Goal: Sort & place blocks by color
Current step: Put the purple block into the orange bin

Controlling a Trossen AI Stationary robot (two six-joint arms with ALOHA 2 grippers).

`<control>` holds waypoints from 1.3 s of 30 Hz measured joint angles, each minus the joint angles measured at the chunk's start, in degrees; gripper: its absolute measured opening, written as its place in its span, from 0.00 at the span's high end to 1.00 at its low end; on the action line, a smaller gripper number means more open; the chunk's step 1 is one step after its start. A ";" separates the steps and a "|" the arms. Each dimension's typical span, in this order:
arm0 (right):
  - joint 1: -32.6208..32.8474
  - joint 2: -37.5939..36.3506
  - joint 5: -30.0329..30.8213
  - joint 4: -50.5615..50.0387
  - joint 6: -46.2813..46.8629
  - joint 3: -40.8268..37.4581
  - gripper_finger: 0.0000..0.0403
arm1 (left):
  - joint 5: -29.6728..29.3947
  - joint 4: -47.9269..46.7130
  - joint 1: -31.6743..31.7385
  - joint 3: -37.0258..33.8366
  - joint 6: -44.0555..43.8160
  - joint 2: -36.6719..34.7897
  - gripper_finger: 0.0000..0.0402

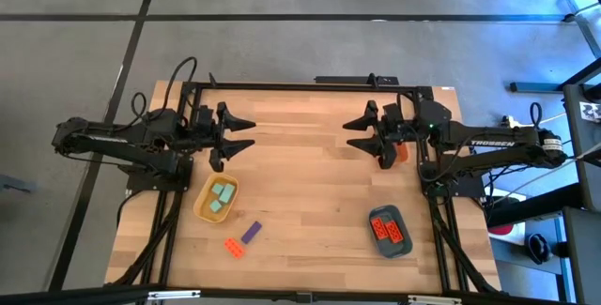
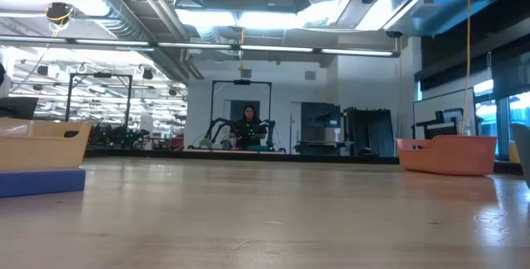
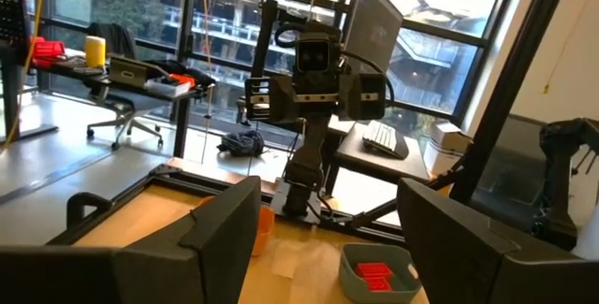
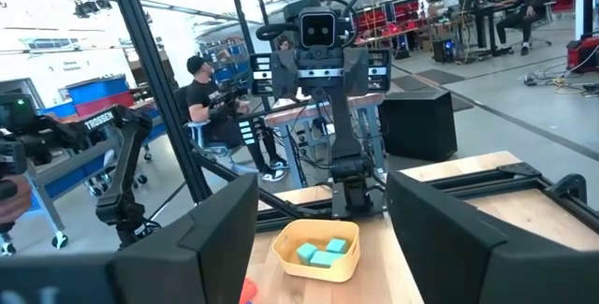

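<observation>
Both arms are raised at the far half of the wooden table [image 1: 310,192], facing each other across its middle. The left gripper [image 1: 246,135] hangs beyond the yellow tray [image 1: 200,205], fingers spread apart with nothing between them; the right gripper [image 1: 353,134] mirrors it on the other side, likewise spread and holding nothing. The yellow tray sits toward the left arm's side, and pale teal blocks [image 1: 222,198] lie inside it; the high view does not resolve their count clearly, while the right wrist view shows about three teal blocks [image 4: 321,250] in the yellow tray [image 4: 281,248]. Just nearer the front edge than the yellow tray, two loose blocks rest on the bare wood: a purple block [image 1: 251,232] and, beside it and closer still to the front edge, a red-orange block [image 1: 233,247], close together but whether touching cannot be told. Well across the table from the yellow tray, near the right arm's base, a dark teal tray [image 1: 377,217] holds red-orange blocks [image 1: 389,231]. An orange tray [image 1: 402,152] shows partly under the right arm's wrist; its contents are hidden. In the low view a person [image 2: 248,127] sits in the room beyond the table.
</observation>
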 joint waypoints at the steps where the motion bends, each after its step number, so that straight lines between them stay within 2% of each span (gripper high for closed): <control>1: 0.00 0.00 0.00 -0.02 -0.02 0.00 0.41 | 0.12 0.00 0.00 0.00 0.00 0.00 0.40; 20: 0.00 0.00 -0.07 0.00 -1.36 0.00 0.41 | 0.38 0.00 0.00 0.00 0.01 -0.01 0.40; 29: 0.00 0.00 -0.09 0.00 -2.97 0.00 0.46 | 0.37 0.00 0.00 0.00 -0.04 0.00 0.40; 39: 0.00 0.00 -0.11 0.00 -2.73 0.00 0.46 | 0.37 0.01 0.00 0.00 -2.59 0.00 0.40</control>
